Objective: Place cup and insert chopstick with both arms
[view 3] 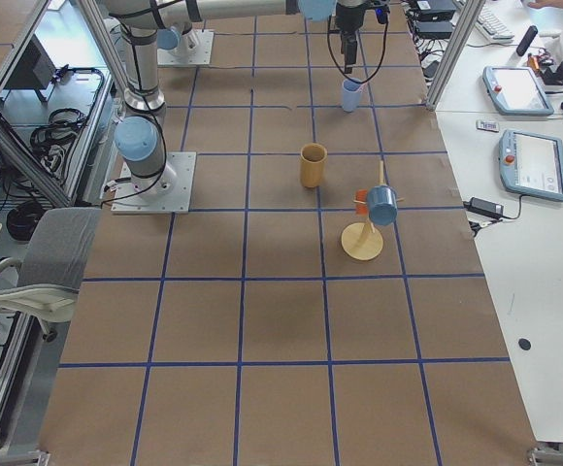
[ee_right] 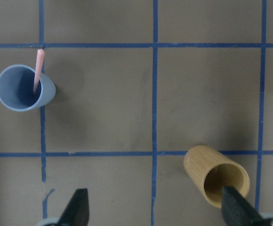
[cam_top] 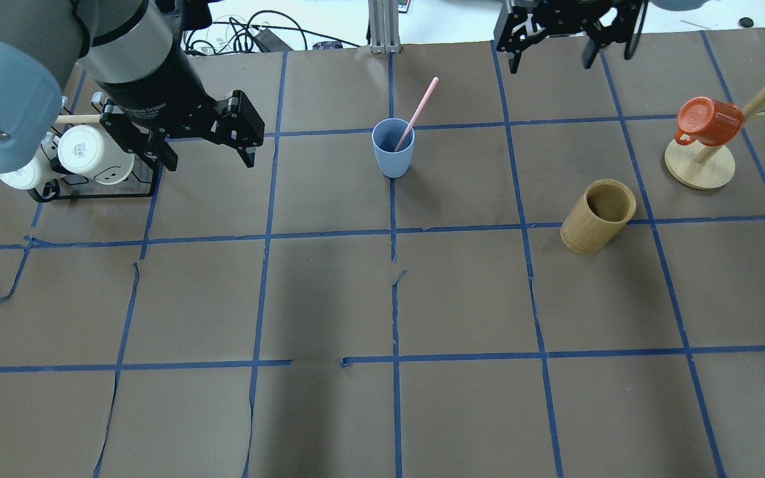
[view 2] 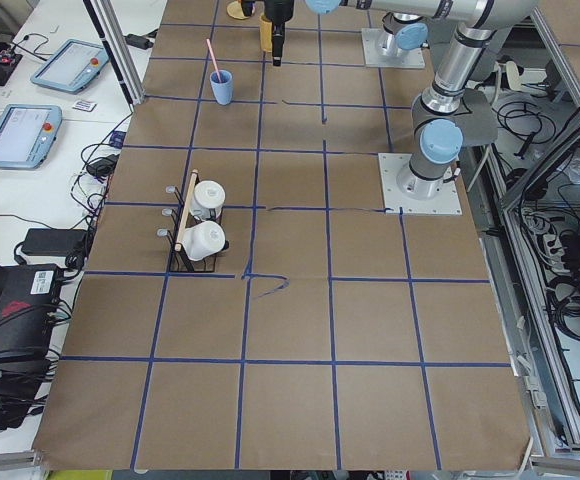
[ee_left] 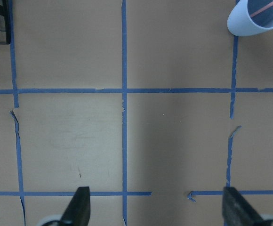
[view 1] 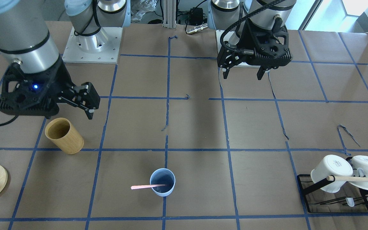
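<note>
The light blue cup (cam_top: 393,149) stands upright on a blue tape line at mid-table. One pale pink chopstick (cam_top: 419,109) stands in it and leans over the rim. The cup (view 1: 162,183) and the chopstick (view 1: 145,186) also show in the front-facing view. My left gripper (cam_top: 210,159) is open and empty, raised above the table apart from the cup; its wrist view shows the cup (ee_left: 249,23) at the top right. My right gripper (cam_top: 550,63) is open and empty, raised; its wrist view shows the cup (ee_right: 21,89) at left with the chopstick (ee_right: 38,66).
A tan bamboo holder (cam_top: 598,216) stands upright on my right side, below my right gripper (view 1: 85,108). A black rack (view 1: 331,198) with two white mugs sits at my left. A wooden mug tree (cam_top: 699,166) with an orange mug (cam_top: 704,123) stands at far right.
</note>
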